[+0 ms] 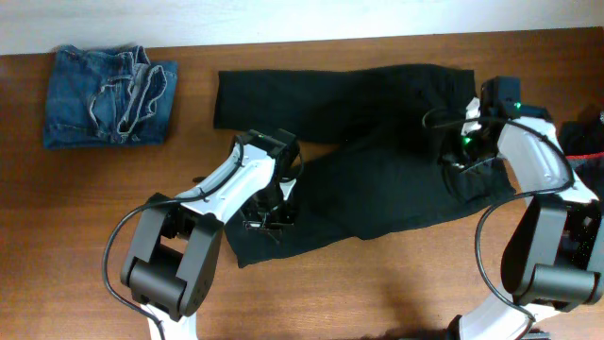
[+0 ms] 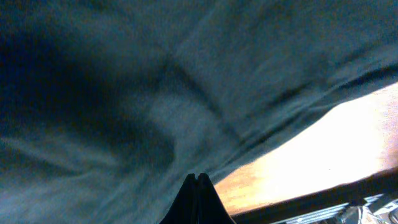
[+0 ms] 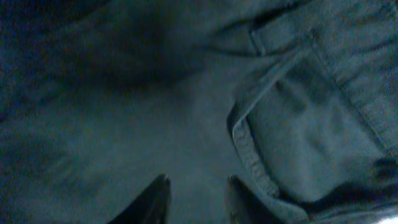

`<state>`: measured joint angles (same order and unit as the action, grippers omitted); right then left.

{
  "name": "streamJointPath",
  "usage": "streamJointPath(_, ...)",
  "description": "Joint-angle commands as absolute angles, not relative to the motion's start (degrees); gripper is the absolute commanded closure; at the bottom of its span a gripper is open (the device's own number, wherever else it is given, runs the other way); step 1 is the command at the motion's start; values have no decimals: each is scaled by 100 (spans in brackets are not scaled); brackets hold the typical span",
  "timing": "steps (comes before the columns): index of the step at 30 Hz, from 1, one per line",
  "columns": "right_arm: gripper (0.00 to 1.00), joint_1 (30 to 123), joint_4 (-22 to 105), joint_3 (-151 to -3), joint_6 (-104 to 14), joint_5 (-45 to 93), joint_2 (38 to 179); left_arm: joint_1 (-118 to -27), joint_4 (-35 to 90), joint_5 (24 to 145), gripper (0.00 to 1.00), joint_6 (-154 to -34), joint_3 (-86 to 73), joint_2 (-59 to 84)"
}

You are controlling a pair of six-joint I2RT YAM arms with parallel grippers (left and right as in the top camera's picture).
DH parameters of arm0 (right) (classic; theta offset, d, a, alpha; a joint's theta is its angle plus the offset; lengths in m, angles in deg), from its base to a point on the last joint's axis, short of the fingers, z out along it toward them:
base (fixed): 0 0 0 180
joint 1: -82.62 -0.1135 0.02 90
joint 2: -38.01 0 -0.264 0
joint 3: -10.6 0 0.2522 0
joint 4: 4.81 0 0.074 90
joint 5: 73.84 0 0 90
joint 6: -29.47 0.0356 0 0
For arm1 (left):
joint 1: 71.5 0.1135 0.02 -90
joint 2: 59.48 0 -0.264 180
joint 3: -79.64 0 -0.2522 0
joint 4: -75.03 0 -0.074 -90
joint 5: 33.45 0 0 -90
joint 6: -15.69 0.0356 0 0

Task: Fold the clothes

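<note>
Trousers [image 1: 377, 142], black, lie spread across the middle and right of the table [image 1: 75, 236], with folded jeans [image 1: 109, 94] at upper left. Left gripper [image 1: 269, 215] sits at their lower-left edge, jaws pressed together; I cannot tell whether cloth is pinched. Right gripper [image 1: 469, 156] is over the waistband at right, jaws narrowly apart.

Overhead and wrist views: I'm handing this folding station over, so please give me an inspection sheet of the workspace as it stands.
Surface: brown wooden table, no spills seen.
Job's things: black long soft-fabric trousers spread out, unfolded; faded blue denim jeans folded, far left; dark garment with reddish band, right edge.
Clutter: nothing seen.
Grippers: left gripper fingers shut at trouser-leg edge; right gripper fingers apart over waistband pocket.
Cables: black cables loop along both arms.
Surroundings: pale wall beyond table.
</note>
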<state>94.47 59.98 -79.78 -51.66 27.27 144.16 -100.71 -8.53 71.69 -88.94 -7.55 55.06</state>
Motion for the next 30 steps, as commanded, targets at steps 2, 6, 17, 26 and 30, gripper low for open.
streamJointPath(2, 75, 9428, 5572, -7517, -5173, 2773, 14429, -10101, -722, 7173, 99, -8980, -1131, 5455)
streamJointPath(6, 82, 9428, 5194, -7277, -5168, 2753, 14438, -10097, -545, 6861, 99, -9021, -1453, 5460)
streamJointPath(17, 82, 9434, 5137, -7246, -5059, 1556, 14536, -10097, -523, 6356, 95, -9165, -1542, 5460)
streamJointPath(26, 84, 9445, 5111, -7246, -4784, 1228, 14980, -10095, -753, 5877, 94, -9165, -1542, 5460)
streamJointPath(30, 84, 9552, 5117, -7246, -4753, 1195, 15100, -10097, -753, 5862, 94, -9165, -1542, 5460)
